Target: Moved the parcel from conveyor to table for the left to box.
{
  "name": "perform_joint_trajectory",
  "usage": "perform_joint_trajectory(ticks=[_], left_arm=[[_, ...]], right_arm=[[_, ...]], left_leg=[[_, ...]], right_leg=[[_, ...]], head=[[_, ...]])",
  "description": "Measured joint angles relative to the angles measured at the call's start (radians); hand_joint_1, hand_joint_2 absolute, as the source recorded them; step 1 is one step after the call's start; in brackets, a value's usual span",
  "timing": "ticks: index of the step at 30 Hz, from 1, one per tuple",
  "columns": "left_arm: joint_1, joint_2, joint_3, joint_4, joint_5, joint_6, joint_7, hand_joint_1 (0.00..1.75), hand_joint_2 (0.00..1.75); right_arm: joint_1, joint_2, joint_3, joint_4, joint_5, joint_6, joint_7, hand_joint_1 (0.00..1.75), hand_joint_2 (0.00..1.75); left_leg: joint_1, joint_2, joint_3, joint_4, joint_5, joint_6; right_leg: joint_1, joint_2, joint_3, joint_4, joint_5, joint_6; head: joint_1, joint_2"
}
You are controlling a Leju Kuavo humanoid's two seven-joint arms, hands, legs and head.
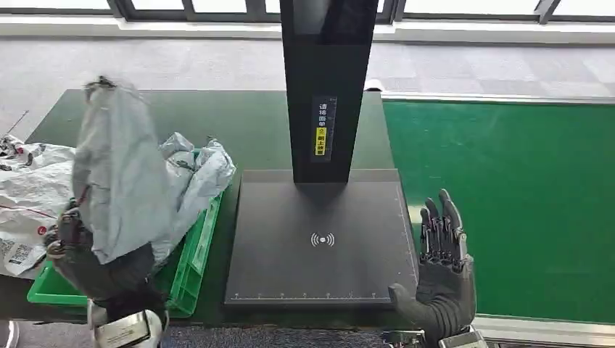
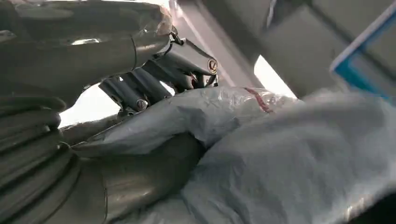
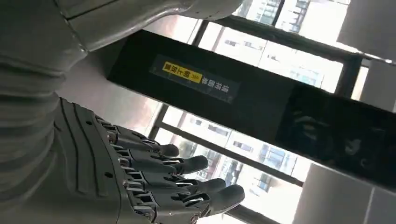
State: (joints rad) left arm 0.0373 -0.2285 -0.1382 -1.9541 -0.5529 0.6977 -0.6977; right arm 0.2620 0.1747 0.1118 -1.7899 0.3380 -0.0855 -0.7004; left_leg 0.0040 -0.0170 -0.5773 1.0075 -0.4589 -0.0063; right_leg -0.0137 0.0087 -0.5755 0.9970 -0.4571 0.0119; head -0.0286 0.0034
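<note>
**Now: left hand lifts the grey parcel above the green crate**

Now I see in my head view the largest thing, the green conveyor belt (image 1: 508, 210), which fills the right side. Beside it on the left is the dark green table (image 1: 239, 123). On the table stands the black scanner station: a flat black base plate (image 1: 319, 239) with a small wireless symbol, and a tall black post (image 1: 326, 80) which carries a yellow and white label.

At the left front corner of the table there is the green crate (image 1: 190, 268). Grey mail bags (image 1: 199, 170) lie in it, and more white bags (image 1: 29, 196) are just beside it at the left edge.

The parcel (image 1: 120, 174), a soft grey plastic bag, is held up over the crate, its top end raised above the other bags. My left hand (image 1: 69, 235) grips its lower part. In the left wrist view the thumb and the dark fingers (image 2: 140, 91) are closed on the crumpled grey plastic (image 2: 299, 154).

My right hand (image 1: 439, 272) is at the front right corner of the base plate, at the border to the belt. It holds nothing; its fingers (image 3: 187, 165) are stretched out and apart, pointing up.
</note>
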Motion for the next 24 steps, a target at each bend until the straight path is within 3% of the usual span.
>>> perform_joint_trajectory(ticks=[10, 14, 18, 24], left_arm=[[-0.056, 0.002, 0.163, -0.066, -0.006, 0.001, 0.000, 1.75, 1.75], [-0.098, 0.007, 0.209, 0.019, -0.032, 0.000, 0.020, 1.75, 1.75], [-0.169, 0.037, 0.216, 0.164, -0.101, -0.060, 0.168, 1.75, 1.75], [-0.296, 0.086, 0.218, 0.456, -0.138, -0.183, 0.274, 1.75, 1.75]], right_arm=[[-0.009, 0.001, 0.000, 0.000, -0.001, 0.005, 0.000, 0.00, 1.75], [-0.008, 0.001, 0.000, 0.000, -0.003, -0.001, 0.000, 0.00, 1.75], [0.001, 0.001, 0.000, 0.000, -0.003, -0.011, 0.000, 0.00, 1.75], [0.023, 0.001, 0.000, -0.011, 0.005, -0.003, 0.000, 0.00, 1.75]], left_leg=[[0.000, 0.000, 0.001, 0.000, 0.000, 0.000], [0.000, 0.000, 0.001, 0.000, 0.001, -0.001], [0.000, -0.001, 0.001, 0.000, 0.001, -0.001], [0.000, 0.000, 0.001, 0.000, 0.003, -0.001]], right_leg=[[0.000, 0.000, 0.000, 0.000, 0.000, 0.000], [0.000, 0.000, 0.000, 0.000, 0.000, 0.000], [0.000, -0.001, 0.000, 0.000, 0.001, 0.000], [0.000, -0.001, 0.000, 0.000, 0.002, 0.000]], head=[[0.000, 0.000], [0.000, 0.000], [0.000, 0.000], [0.000, 0.000]])
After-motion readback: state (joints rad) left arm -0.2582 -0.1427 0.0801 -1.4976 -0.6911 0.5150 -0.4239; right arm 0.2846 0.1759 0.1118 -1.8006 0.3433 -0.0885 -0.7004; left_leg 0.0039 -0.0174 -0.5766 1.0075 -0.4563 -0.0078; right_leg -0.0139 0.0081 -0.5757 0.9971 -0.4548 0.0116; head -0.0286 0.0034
